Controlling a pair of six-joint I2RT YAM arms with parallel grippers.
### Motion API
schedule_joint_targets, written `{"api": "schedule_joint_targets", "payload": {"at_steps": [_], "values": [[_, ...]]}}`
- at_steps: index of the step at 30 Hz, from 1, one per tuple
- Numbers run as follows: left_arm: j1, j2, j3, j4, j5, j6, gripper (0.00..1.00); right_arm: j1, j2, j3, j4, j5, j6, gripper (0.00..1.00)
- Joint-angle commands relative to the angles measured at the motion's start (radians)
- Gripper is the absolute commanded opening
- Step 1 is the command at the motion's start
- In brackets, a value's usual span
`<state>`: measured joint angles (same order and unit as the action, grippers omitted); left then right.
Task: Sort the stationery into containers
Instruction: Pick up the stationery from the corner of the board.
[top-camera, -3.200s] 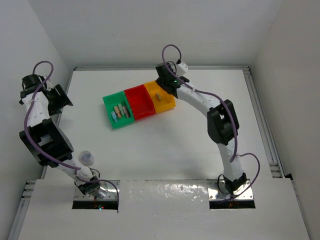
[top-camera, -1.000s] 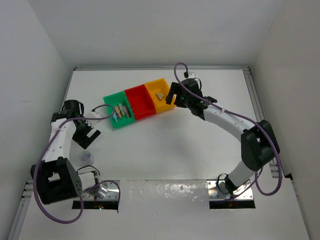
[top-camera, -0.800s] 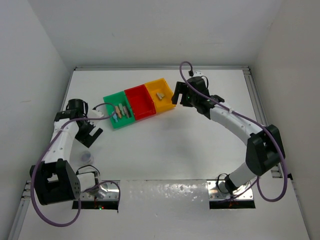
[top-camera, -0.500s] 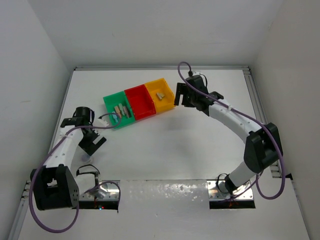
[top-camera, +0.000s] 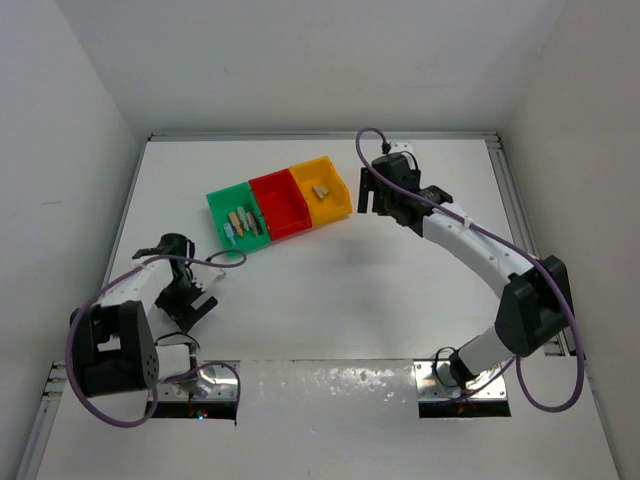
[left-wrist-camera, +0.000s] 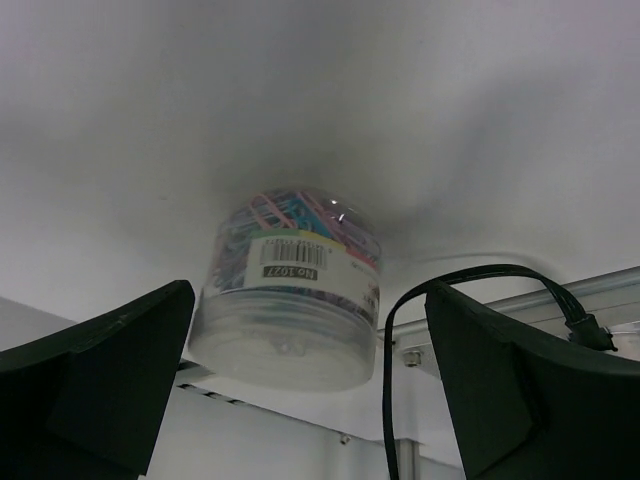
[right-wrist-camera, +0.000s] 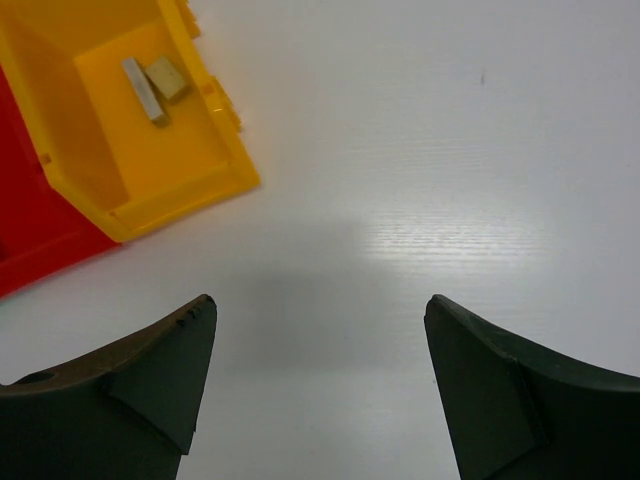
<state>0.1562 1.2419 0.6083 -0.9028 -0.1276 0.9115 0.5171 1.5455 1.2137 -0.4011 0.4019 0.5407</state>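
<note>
The containers are joined in a row at the table's middle back: green (top-camera: 235, 222), red (top-camera: 280, 203) and yellow (top-camera: 322, 189). Several short sticks (top-camera: 240, 222) lie in the green one. A beige block (right-wrist-camera: 167, 77) and a grey stick (right-wrist-camera: 143, 90) lie in the yellow bin (right-wrist-camera: 190, 170). My right gripper (top-camera: 368, 192) (right-wrist-camera: 318, 300) hangs open over bare table just right of the yellow bin. My left gripper (top-camera: 190, 303) (left-wrist-camera: 308, 292) is open at the near left, its fingers either side of a clear round tub of coloured paper clips (left-wrist-camera: 290, 290), not touching it.
A metal rail (left-wrist-camera: 600, 290) runs along the table's edge behind the tub, and a black cable (left-wrist-camera: 470, 275) loops in front of my left gripper's right finger. White walls close in the table on three sides.
My left gripper has swung down and toward the near edge, arriving around the paper-clip tub. My right gripper has drawn back to the right, away from the yellow bin.
</note>
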Motion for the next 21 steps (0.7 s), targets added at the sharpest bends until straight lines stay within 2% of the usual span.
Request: {"api": "schedule_joint_targets", "payload": {"at_steps": [1,5,10,15,18,19,21], "values": [[0.025,0.042,0.007,0.071,-0.026,-0.014,0.98,0.001,-0.068,-0.045,0.021,0.064,-0.028,0.83],[0.074,0.105,0.036,0.071,-0.02,-0.034,0.89,0.0,-0.094,-0.071,0.03,0.094,-0.045,0.83],[0.109,0.152,0.102,0.047,0.02,-0.057,0.58,-0.002,-0.127,-0.101,0.057,0.112,-0.067,0.83],[0.102,0.119,0.142,0.015,0.088,-0.062,0.49,-0.003,-0.146,-0.121,0.059,0.133,-0.07,0.83],[0.091,0.096,0.154,0.007,0.098,-0.06,0.34,-0.003,-0.162,-0.138,0.062,0.144,-0.067,0.83],[0.088,0.096,0.162,0.001,0.1,-0.066,0.23,-0.005,-0.163,-0.147,0.065,0.144,-0.065,0.83],[0.085,0.1,0.174,-0.008,0.1,-0.072,0.11,-0.005,-0.173,-0.155,0.067,0.149,-0.067,0.83]]}}
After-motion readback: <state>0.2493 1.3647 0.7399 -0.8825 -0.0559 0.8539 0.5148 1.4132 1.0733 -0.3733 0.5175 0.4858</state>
